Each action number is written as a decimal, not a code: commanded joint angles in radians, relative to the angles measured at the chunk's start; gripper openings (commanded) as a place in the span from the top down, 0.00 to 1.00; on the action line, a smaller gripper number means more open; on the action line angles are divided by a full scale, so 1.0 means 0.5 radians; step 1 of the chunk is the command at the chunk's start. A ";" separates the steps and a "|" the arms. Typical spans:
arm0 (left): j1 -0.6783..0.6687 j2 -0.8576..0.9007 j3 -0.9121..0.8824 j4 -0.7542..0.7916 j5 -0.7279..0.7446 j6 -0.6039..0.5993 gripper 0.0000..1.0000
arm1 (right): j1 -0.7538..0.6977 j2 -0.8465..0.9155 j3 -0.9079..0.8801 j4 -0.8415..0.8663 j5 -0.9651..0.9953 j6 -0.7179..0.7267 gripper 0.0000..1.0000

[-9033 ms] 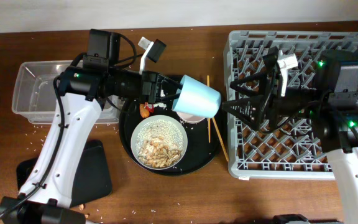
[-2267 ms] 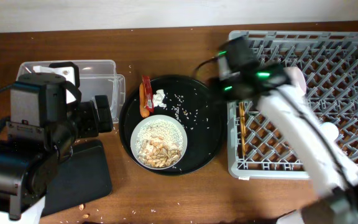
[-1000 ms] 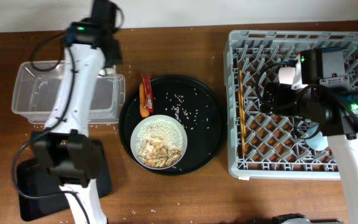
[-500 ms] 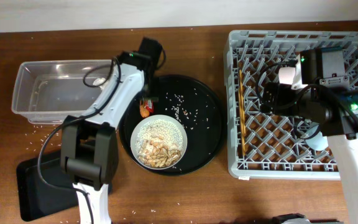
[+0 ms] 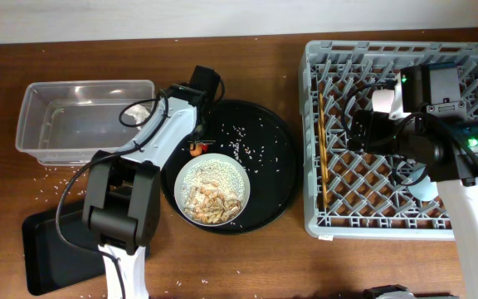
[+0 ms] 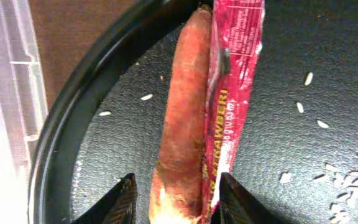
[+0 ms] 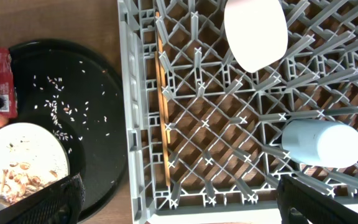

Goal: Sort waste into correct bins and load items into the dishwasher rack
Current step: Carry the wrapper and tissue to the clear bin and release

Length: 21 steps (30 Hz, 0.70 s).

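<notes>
My left gripper (image 6: 178,202) is open over the left side of the round black tray (image 5: 268,170). Its fingers straddle the near end of the orange carrot (image 6: 182,124) and the red wrapper (image 6: 236,87) lying beside it. Only the carrot tip (image 5: 192,150) shows in the overhead view. A white tissue (image 5: 137,110) lies in the clear tub (image 5: 73,124). A white bowl (image 5: 214,189) holds rice and brownish scraps. My right gripper (image 7: 179,199) is wide open and empty above the grey rack (image 5: 372,228). The rack holds chopsticks (image 7: 162,99), a light-blue cup (image 7: 322,143) and a white bowl (image 7: 255,31).
A shallow black tray (image 5: 52,249) lies at the front left, partly under the left arm's base. Loose rice grains (image 5: 243,148) are scattered on the round tray and on the wooden table near the tub.
My left arm has swung from the clear tub over to the round tray and come down around the carrot and wrapper. The tissue now lies in the tub. The right arm has not moved.
</notes>
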 commanded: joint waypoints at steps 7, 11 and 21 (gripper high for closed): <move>-0.060 0.066 0.094 0.067 0.049 0.110 1.00 | -0.013 -0.004 -0.003 0.000 0.031 0.000 0.02; 0.006 -0.258 0.395 -0.180 -0.008 0.109 1.00 | -0.013 -0.004 -0.003 0.000 0.031 0.000 0.02; 0.593 -0.336 0.404 -0.311 -0.424 -0.048 0.72 | -0.013 -0.004 -0.003 0.000 0.031 0.000 0.02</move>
